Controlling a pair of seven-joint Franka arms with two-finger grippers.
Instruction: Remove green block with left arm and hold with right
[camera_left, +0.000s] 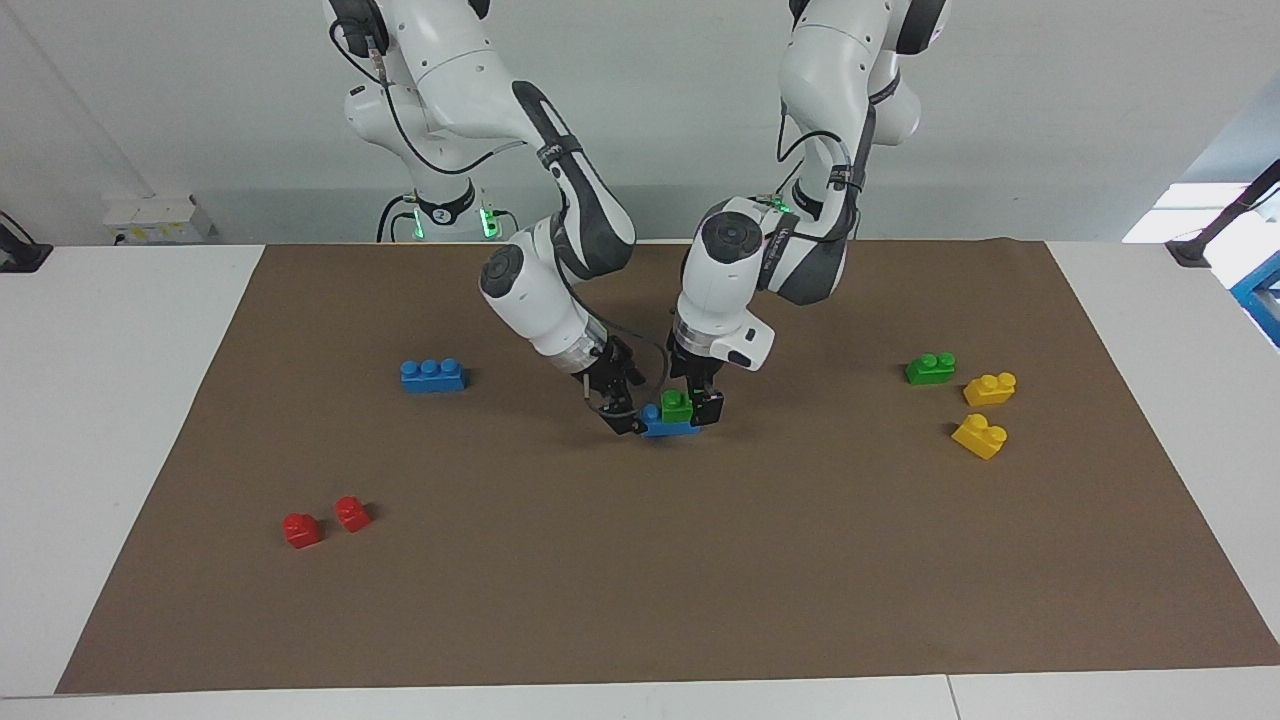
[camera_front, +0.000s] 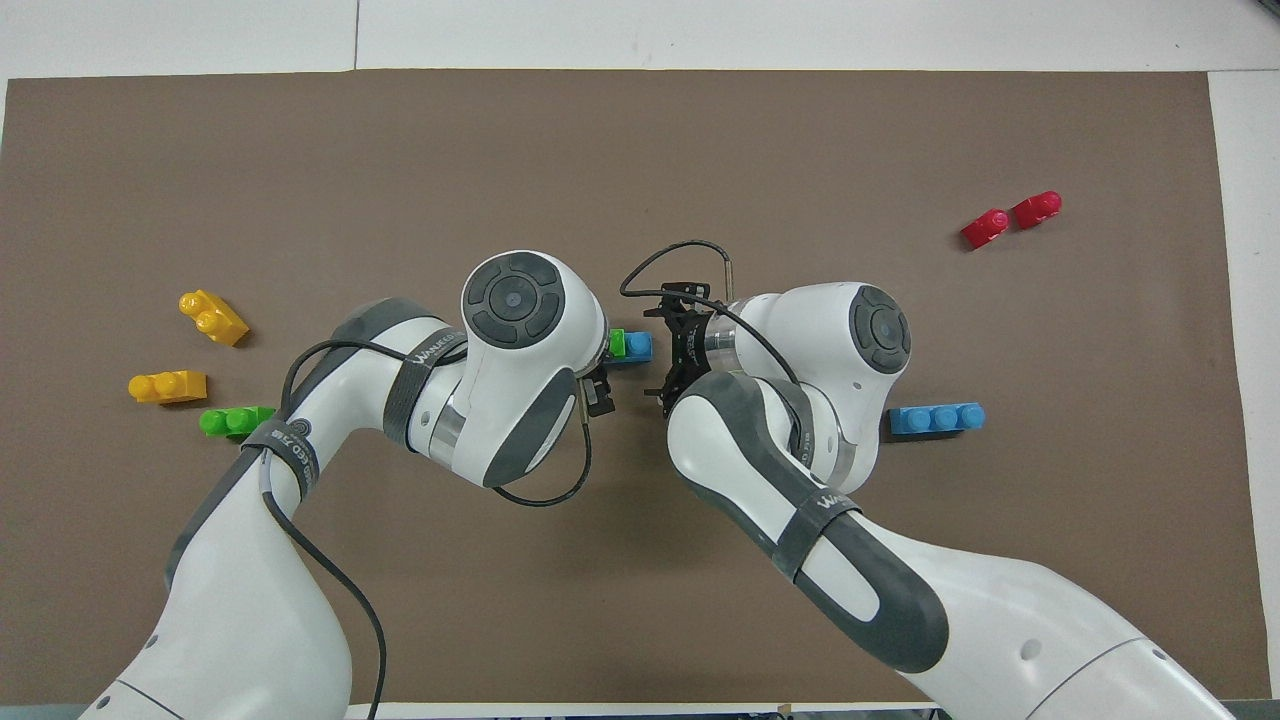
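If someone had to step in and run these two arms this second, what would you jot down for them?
Left gripper: open, down around the green block, no grip yet.
Right gripper: open, at the end of the blue brick underneath.
The green block is stacked on that blue brick at mid-mat.
Done: both arms are in position.
Left: right closes on the blue brick to hold it, left grips the green block and pulls it off.
A spare green brick lies beside the left arm's forearm.
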